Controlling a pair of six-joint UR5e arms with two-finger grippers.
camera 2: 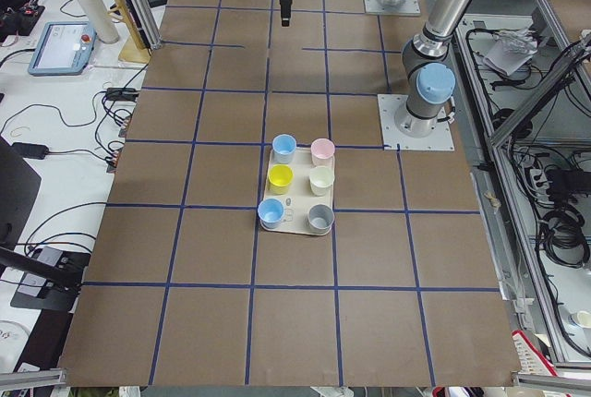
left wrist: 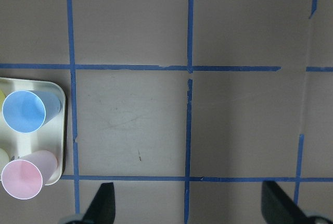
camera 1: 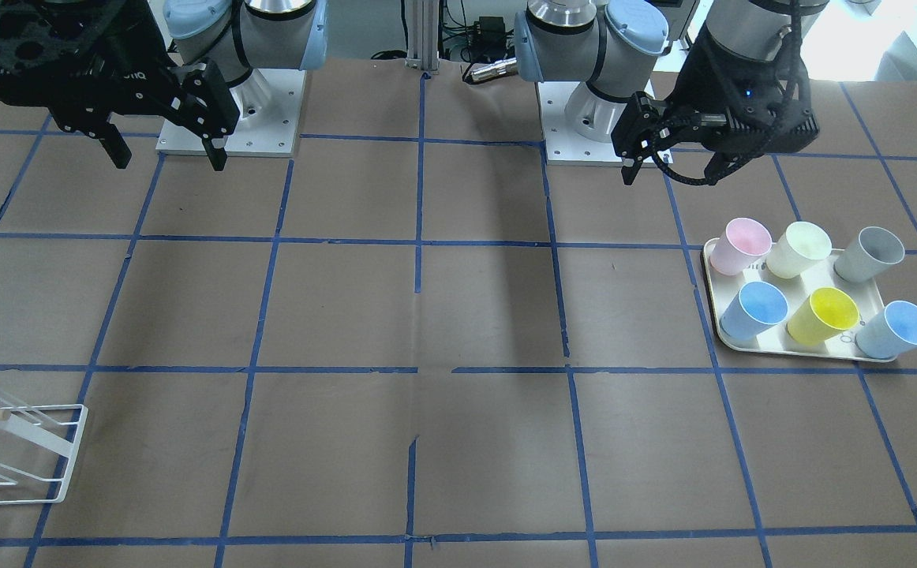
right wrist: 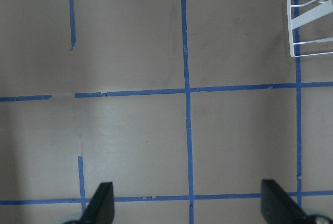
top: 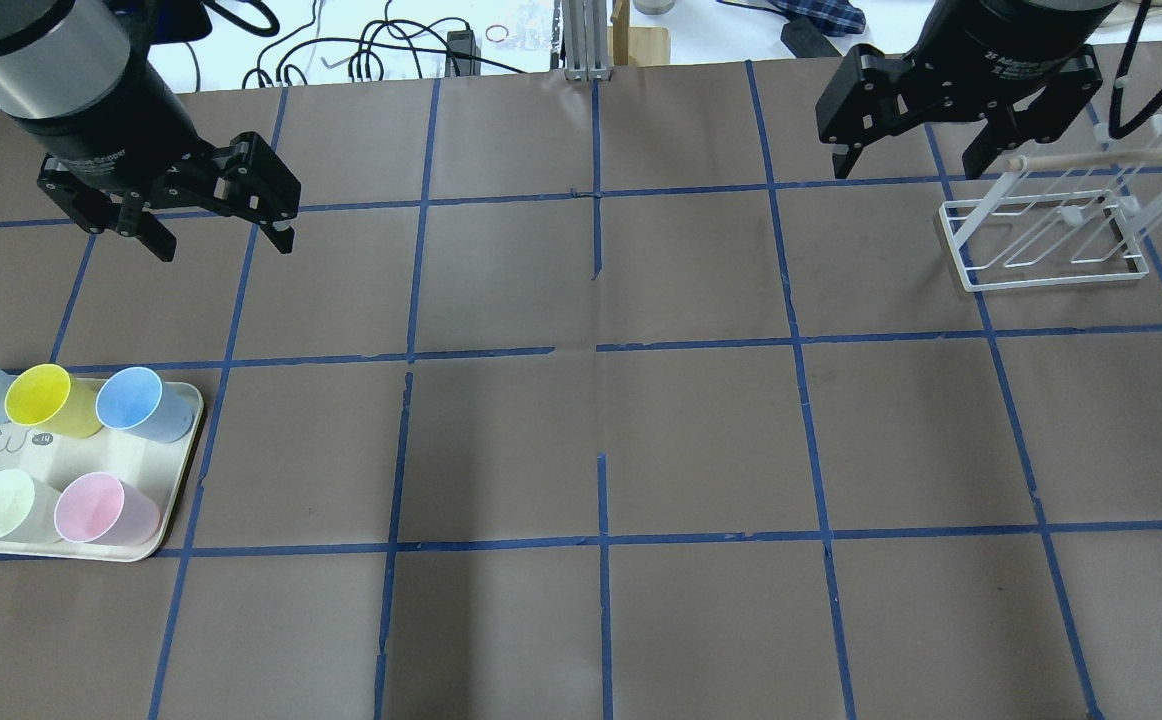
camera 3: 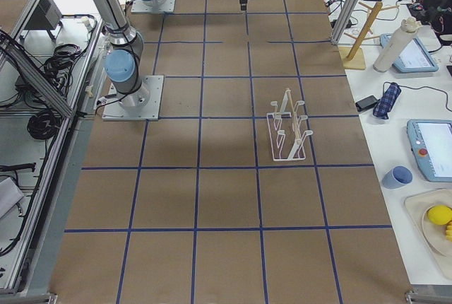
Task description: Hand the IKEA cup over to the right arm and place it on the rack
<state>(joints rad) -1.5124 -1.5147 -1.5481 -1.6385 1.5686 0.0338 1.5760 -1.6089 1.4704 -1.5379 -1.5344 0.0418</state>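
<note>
The bright yellow IKEA cup (camera 1: 821, 314) stands upright in the front row of a cream tray (camera 1: 713, 304), between two blue cups; it also shows in the overhead view (top: 46, 400) and the exterior left view (camera 2: 280, 177). My left gripper (top: 223, 245) hangs open and empty above the table, behind the tray and apart from the cups; it also shows in the front-facing view (camera 1: 668, 177). My right gripper (top: 906, 170) is open and empty, high beside the white wire rack (top: 1051, 235). The rack (camera 1: 16, 442) stands empty.
The tray (top: 31, 455) also holds a pink cup (camera 1: 739, 244), a cream cup (camera 1: 798, 248), a grey cup (camera 1: 869, 252) and two blue cups (camera 1: 754, 309). Brown table paper with blue tape lines lies between tray and rack. Both arm bases stand at the robot's side.
</note>
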